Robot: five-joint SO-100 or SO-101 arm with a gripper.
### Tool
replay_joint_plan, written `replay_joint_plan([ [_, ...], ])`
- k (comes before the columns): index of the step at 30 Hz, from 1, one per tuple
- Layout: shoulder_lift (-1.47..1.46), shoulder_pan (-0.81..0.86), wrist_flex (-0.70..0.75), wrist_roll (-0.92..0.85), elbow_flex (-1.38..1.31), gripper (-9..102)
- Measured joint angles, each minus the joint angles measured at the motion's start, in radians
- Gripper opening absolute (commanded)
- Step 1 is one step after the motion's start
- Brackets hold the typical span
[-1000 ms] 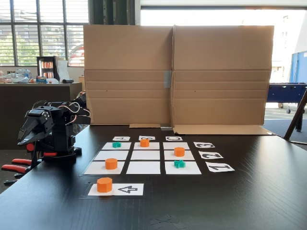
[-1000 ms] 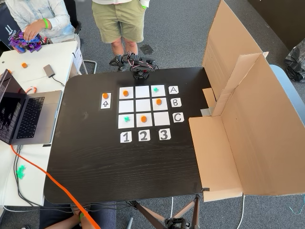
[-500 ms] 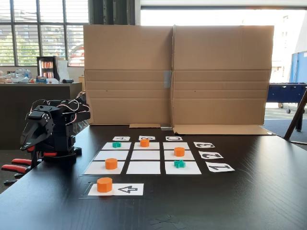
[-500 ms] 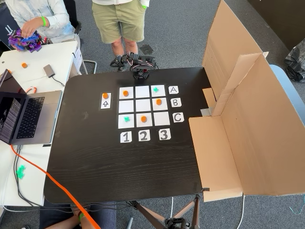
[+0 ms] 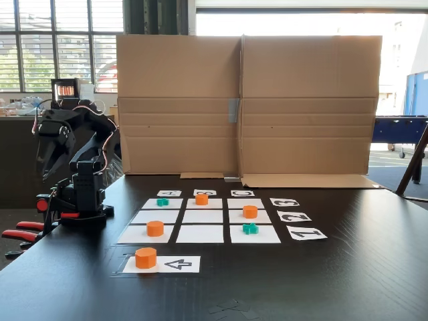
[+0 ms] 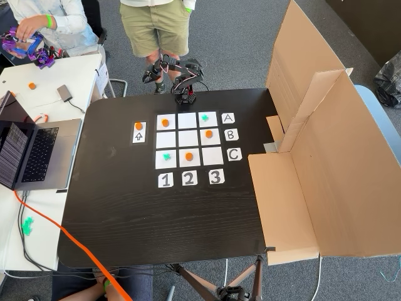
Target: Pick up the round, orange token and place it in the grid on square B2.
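Token is sitting on the arrow strip, near-left of the grid, untouched. We are holding our claw high at far left; we cannot tell its jaw state. B2 is lying bare, so picking and placing remain.

On the black surface sit four orange tokens, two green cross tokens, nine white grid squares, three letter cards, three number cards and one arrow strip.
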Motion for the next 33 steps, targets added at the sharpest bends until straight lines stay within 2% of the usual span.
replay_joint_plan([
  [2, -0.100, -0.025, 0.092, -0.023, -0.091, 13],
  [8, -0.278, -0.087, 0.265, -0.080, -0.359, 33],
  [17, -0.480, -0.178, 0.331, -0.144, -0.494, 60],
  [33, -0.841, -0.371, 0.339, -0.138, -0.713, 62],
])
